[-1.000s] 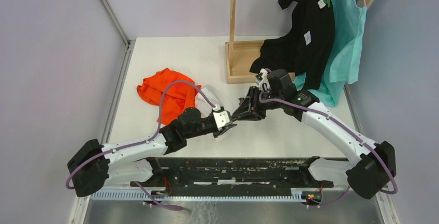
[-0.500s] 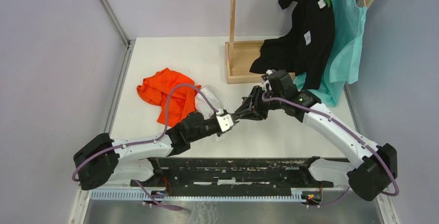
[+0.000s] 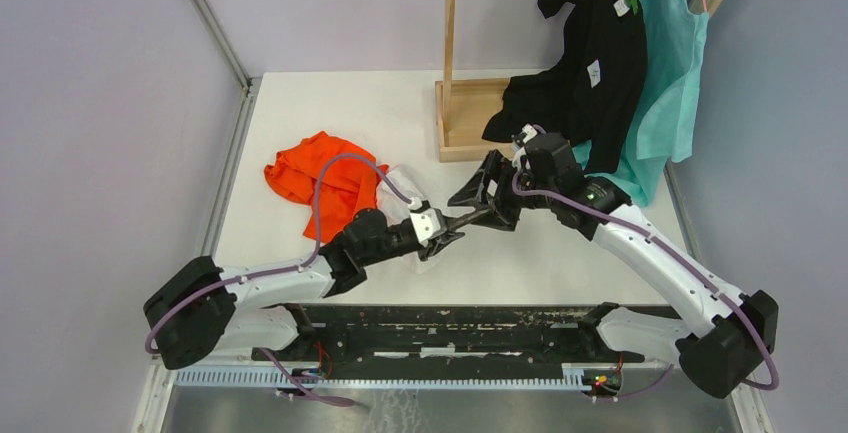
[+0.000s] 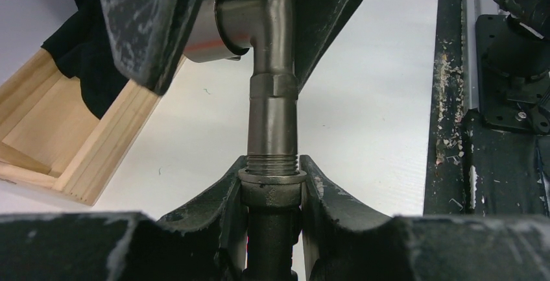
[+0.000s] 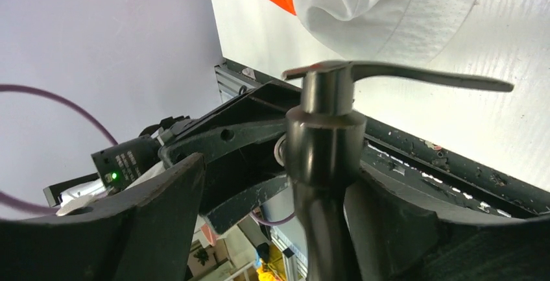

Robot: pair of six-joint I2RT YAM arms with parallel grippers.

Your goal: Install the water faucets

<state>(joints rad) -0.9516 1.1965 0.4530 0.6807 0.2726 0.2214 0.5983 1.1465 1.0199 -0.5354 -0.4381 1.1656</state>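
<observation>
Orange cloth [image 3: 310, 178] beside white cloth [image 3: 412, 185]; black shirt [image 3: 590, 63] against wooden stand [image 3: 462, 115].

Black right gripper [image 3: 463, 208] is gaping wide, facing left gripper [image 3: 447, 233] over white tabletop [image 3: 330, 113]; crumpled orange cloth [image 3: 310, 178] is lying leftward.

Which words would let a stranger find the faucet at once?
Start at the white table, in front of the wooden stand. Near its middle, the left gripper clamps the faucet: a dull grey threaded metal pipe, unlike the orange cloth and white cloth beside it.
</observation>
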